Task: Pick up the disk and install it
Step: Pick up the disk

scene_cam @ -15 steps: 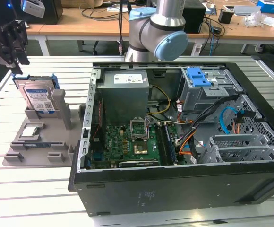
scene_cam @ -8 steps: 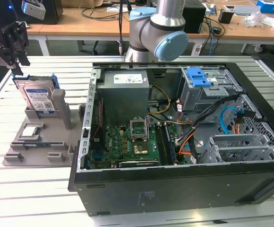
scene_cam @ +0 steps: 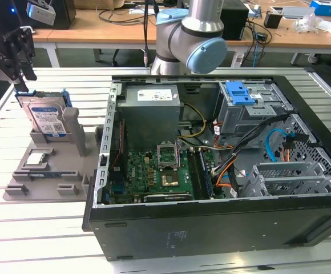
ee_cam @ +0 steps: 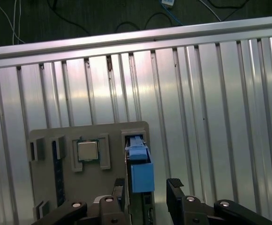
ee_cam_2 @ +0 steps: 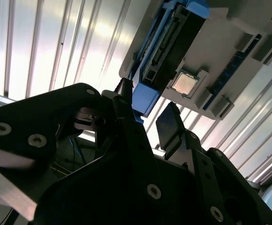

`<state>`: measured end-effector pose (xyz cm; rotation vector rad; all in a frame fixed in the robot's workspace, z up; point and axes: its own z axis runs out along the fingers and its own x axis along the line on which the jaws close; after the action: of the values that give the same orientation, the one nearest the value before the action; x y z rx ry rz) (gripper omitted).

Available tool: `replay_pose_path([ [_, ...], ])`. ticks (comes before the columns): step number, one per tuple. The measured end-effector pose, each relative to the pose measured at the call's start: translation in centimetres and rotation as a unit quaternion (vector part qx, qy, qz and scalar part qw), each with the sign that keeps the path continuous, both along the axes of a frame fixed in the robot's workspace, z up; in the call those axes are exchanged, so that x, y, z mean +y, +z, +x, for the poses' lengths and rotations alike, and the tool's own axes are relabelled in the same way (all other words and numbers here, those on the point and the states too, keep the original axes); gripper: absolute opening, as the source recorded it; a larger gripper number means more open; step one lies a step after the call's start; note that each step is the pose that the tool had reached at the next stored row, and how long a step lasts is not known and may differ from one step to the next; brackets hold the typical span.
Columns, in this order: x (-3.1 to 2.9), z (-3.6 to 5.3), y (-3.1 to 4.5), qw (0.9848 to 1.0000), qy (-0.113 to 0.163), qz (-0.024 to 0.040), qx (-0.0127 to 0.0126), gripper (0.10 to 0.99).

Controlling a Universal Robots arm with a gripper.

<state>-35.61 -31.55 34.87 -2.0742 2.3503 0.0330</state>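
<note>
Tool (ee_cam: 147,183): jaws apart, straddling the upper end of the disk (ee_cam: 140,173), not clamped. Disk stands on edge in the grey holder (scene_cam: 68,169) on the surface (scene_cam: 40,231), at the exterior view's left, well apart from the drive bay (scene_cam: 248,108) in the open computer case (scene_cam: 211,228). Pick-up not achieved; installation outstanding

Robotics lab or electronics workshop. 1 grey-and-blue robot arm (scene_cam: 191,34) stands at the back of a slatted metal table (scene_cam: 40,240). On the table lies 1 open computer case (scene_cam: 211,234), its green motherboard (scene_cam: 154,171) and wiring bare, beside a grey parts tray (scene_cam: 57,165). Behind run wooden desks (scene_cam: 91,34) strewn with cables (scene_cam: 120,14) and small boxes (scene_cam: 328,7).
</note>
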Motion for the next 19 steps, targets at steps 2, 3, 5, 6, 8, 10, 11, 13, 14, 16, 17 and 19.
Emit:
replay_pose_path([
  [2,0.00,0.00,-0.06,1.0000,0.000,0.0000,0.0000,0.482],
  [3,0.00,0.00,-0.09,1.0000,0.000,0.0000,0.0000,0.482],
  [5,0.00,0.00,-0.15,1.0000,0.000,0.0000,0.0000,0.482],
  [6,0.00,0.00,-0.18,1.0000,0.000,0.0000,0.0000,0.482],
  [8,0.01,0.01,-0.24,1.0000,0.000,0.0000,0.0000,0.482],
  [10,0.01,0.01,-0.30,1.0000,0.000,0.0000,0.0000,0.482],
  [11,0.01,0.01,-0.35,1.0000,0.000,0.0000,0.0000,0.482],
  [13,0.01,0.01,-0.39,1.0000,0.000,0.0000,0.0000,0.482],
  [14,0.02,0.01,-0.41,1.0000,0.000,0.0000,0.0000,0.482],
  [16,0.02,0.01,-0.46,1.0000,0.000,0.0000,0.0000,0.482],
  [17,0.02,0.01,-0.48,1.0000,0.000,0.0000,0.0000,0.482],
  [19,0.02,0.01,-0.70,1.0000,0.000,0.0000,0.0000,0.482],
])
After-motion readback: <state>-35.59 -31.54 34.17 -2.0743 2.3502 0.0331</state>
